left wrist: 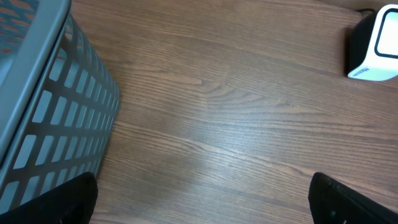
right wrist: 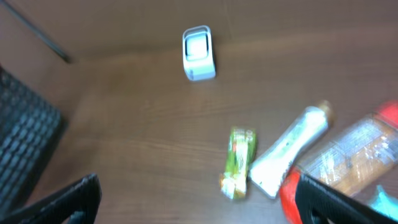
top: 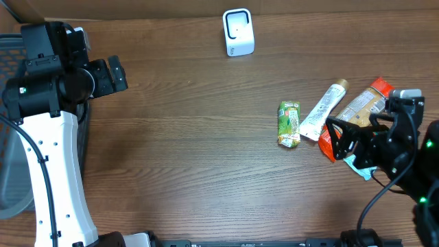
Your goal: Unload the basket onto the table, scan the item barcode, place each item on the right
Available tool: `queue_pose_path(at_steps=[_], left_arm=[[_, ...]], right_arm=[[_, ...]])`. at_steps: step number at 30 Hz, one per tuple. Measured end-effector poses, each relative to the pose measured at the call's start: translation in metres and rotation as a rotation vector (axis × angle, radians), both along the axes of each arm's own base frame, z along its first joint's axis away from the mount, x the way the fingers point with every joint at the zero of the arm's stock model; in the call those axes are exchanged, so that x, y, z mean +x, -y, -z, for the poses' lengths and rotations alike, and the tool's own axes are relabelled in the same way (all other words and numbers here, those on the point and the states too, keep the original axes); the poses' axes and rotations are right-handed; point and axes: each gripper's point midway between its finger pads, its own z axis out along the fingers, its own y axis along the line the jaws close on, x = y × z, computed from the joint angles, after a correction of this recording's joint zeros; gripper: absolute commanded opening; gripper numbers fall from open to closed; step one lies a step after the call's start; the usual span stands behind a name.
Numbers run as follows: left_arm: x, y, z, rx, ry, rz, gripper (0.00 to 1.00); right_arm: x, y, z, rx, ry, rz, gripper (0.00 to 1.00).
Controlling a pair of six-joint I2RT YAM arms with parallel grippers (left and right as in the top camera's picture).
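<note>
Several items lie at the table's right: a green packet (top: 289, 124) (right wrist: 238, 163), a white tube (top: 324, 110) (right wrist: 289, 151) and a clear brown package with a red cap (top: 363, 103) (right wrist: 354, 155). A white barcode scanner (top: 238, 32) (right wrist: 199, 53) (left wrist: 376, 46) stands at the back centre. My right gripper (top: 337, 139) (right wrist: 199, 199) hovers open over the items' near edge, next to a red wrapper (top: 328, 145) (right wrist: 289, 198), holding nothing. My left gripper (top: 118, 74) (left wrist: 202, 205) is open and empty above bare wood at the far left.
A grey mesh basket (left wrist: 50, 106) (right wrist: 25, 143) stands at the table's left edge, close to the left arm. A teal scrap (top: 360, 167) lies under the right arm. Bare wooden table (top: 192, 137) stretches between the arms.
</note>
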Motion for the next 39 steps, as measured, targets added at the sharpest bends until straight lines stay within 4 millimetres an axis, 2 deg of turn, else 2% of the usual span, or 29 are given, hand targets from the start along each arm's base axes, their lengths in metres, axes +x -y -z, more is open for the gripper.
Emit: queue_pose_path(at_steps=[5, 14, 19, 31, 39], left_arm=[[0.000, 0.000, 0.000, 0.001, 0.000, -0.001, 1.00], [0.000, -0.001, 0.000, 0.003, 0.000, -0.002, 1.00], [0.000, -0.001, 0.000, 0.002, 0.000, -0.002, 0.99], [0.000, -0.001, 0.000, 0.002, 0.000, -0.002, 1.00], [0.000, -0.001, 0.000, 0.003, 0.000, -0.002, 1.00]], right_arm=[[0.011, -0.005, 0.023, -0.002, 0.186, -0.033, 1.00], [0.001, -0.014, 0.076, -0.034, 0.493, -0.115, 1.00], [-0.002, -0.018, 0.109, -0.035, 0.544, -0.142, 1.00], [-0.005, -0.019, 0.168, -0.035, 0.577, -0.148, 1.00], [-0.002, -0.012, 0.168, -0.077, 0.590, -0.113, 1.00]])
